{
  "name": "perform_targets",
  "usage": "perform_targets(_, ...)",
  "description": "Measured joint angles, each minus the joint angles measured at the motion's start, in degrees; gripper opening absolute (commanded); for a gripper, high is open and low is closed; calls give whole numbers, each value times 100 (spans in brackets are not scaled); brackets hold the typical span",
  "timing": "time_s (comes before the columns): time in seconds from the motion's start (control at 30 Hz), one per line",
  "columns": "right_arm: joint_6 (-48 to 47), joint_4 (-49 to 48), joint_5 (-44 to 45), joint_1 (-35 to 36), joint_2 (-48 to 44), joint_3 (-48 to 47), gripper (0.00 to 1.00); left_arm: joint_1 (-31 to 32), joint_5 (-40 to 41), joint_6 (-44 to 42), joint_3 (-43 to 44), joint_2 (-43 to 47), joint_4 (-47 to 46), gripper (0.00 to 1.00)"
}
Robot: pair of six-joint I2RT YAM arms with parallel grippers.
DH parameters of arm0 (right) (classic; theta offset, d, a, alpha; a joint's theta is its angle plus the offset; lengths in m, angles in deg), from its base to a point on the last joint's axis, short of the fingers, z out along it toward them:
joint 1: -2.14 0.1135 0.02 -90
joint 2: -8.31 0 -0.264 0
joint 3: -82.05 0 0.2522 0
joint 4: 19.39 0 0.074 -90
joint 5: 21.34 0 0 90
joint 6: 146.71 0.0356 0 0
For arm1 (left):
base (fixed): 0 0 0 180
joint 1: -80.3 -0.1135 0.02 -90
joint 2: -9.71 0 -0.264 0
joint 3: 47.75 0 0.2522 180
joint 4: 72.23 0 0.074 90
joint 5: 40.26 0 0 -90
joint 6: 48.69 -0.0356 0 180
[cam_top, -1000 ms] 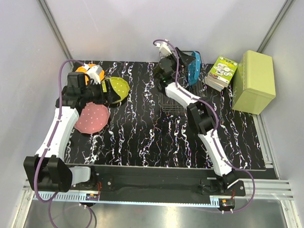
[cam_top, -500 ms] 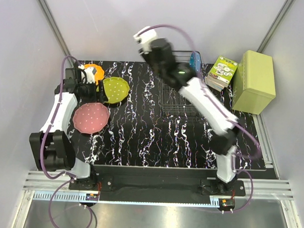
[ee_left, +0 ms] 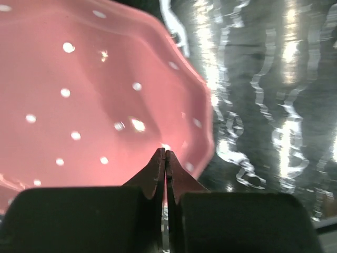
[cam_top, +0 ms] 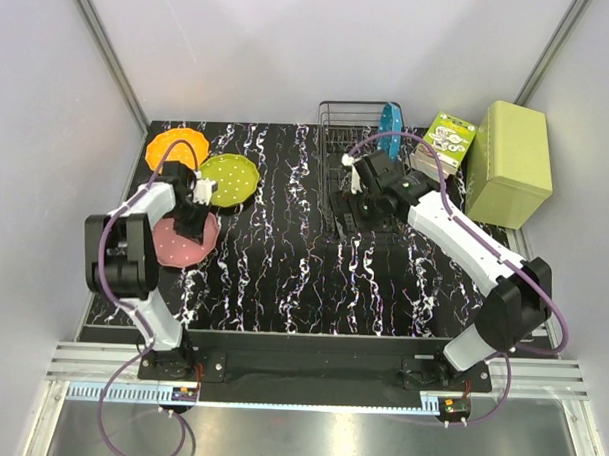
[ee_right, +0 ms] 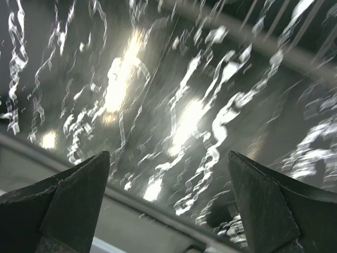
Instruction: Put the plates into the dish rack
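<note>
Hanging with tips together over the pink plate (ee_left: 79,105) by the table's (cam_top: 283,267) left edge, the left pincer (ee_left: 165,158) may shove it rather than grip its rim; the right pincer (ee_right: 168,155) gapes at the dish rack (cam_top: 354,104)

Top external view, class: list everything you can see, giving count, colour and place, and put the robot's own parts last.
Dish rack: one, black wire, far centre-right.
Blue plate: one, upright in the rack.
Orange plate: one, flat, far left.
Yellow-green plate: one, flat, right of the orange.
Pink plate: one, flat, nearer left.
Printed box: one, green-white, right of the rack.
Plain box: one, light green, far right.
Table: one, black, white veining.
Left gripper: shut, over the pink plate.
Right gripper: open, at the rack's near end.
</note>
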Motion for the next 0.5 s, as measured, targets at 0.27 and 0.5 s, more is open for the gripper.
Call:
perform_targets(0.27,686,-557,-1056,-372,-358,1067,100,420,238,-555,81,-367,-114,0)
perform_targets(0.5,697,-835,-1047,-387,-629,1384,97,1926,428,-1132,-208,-151,-48,0)
